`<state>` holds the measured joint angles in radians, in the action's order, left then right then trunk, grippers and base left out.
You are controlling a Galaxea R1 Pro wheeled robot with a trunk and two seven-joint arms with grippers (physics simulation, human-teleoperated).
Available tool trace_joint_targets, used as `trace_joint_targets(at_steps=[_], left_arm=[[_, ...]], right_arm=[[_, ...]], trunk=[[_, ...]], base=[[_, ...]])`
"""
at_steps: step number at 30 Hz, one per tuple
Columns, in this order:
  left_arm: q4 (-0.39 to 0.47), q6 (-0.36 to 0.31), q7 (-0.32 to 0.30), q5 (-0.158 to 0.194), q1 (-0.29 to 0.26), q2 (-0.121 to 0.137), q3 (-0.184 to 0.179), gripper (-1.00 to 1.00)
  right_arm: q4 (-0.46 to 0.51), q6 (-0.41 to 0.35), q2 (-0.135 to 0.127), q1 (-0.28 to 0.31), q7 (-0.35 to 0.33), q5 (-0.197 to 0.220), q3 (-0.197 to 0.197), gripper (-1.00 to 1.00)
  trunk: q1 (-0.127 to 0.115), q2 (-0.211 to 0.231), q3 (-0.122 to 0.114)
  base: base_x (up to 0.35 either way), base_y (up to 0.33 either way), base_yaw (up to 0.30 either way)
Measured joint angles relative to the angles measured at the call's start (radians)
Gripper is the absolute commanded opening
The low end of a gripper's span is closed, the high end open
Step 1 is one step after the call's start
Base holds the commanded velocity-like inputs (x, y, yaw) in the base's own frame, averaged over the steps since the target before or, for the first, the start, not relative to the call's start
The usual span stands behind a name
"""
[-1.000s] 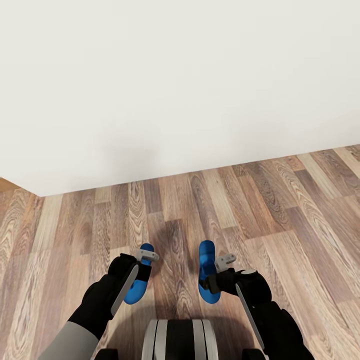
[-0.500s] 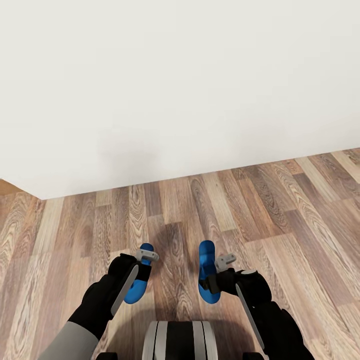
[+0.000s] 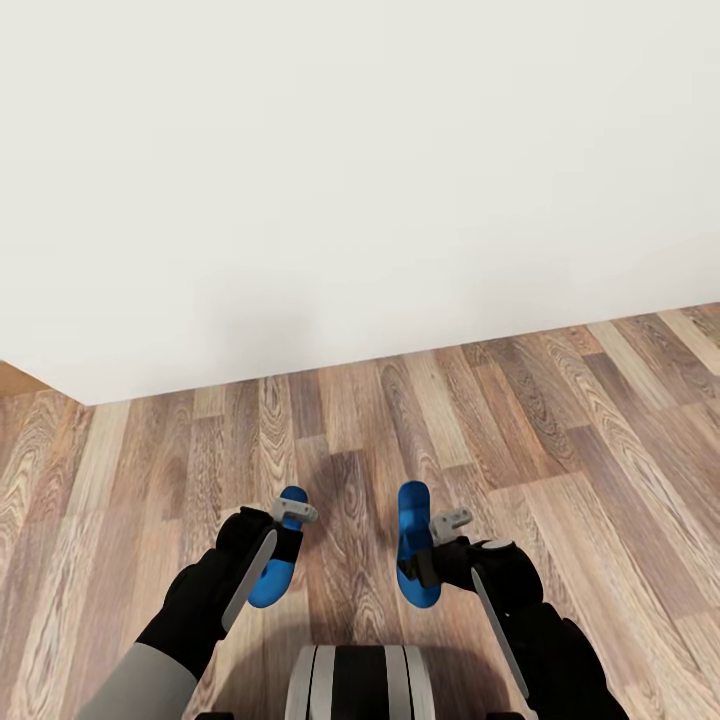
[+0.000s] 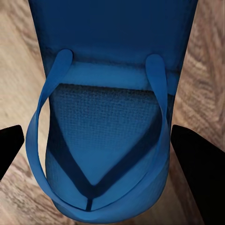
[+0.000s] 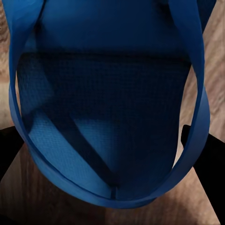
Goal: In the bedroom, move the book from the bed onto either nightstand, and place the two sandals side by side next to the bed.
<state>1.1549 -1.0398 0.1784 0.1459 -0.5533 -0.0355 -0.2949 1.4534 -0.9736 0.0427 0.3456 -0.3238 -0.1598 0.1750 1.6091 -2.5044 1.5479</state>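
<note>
- Sandals: one blue sandal [image 3: 272, 560] pinched in left claw [image 3: 283, 520], the other sandal [image 3: 413, 545] in right claw [image 3: 440, 530].
- Long axes run forward, roughly parallel, above the floor [image 3: 600, 430].
- Wall [image 3: 360, 180] ahead.

left hand [image 3: 283, 528]: grips blue sandal [image 3: 275, 572] | right hand [image 3: 432, 535]: grips second sandal [image 3: 413, 540] | above plank floor [image 3: 600, 440]

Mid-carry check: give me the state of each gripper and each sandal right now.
Left gripper: shut on the left bright blue flip-flop sandal, held off the wood-plank floor.
Right gripper: shut on the right bright blue flip-flop sandal, also held up.
</note>
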Motion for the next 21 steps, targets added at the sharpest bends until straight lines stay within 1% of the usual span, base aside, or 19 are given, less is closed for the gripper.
trace_joint_targets(at_steps=[21], left_arm=[[0.000, 0.000, 0.000, 0.000, 0.000, 0.001, 0.000, -1.00]], right_arm=[[-0.002, 0.002, 0.000, 0.000, 0.001, 0.000, 0.000, -1.00]], trunk=[[0.000, 0.000, -0.034]], base=[[0.000, 0.000, 0.000]])
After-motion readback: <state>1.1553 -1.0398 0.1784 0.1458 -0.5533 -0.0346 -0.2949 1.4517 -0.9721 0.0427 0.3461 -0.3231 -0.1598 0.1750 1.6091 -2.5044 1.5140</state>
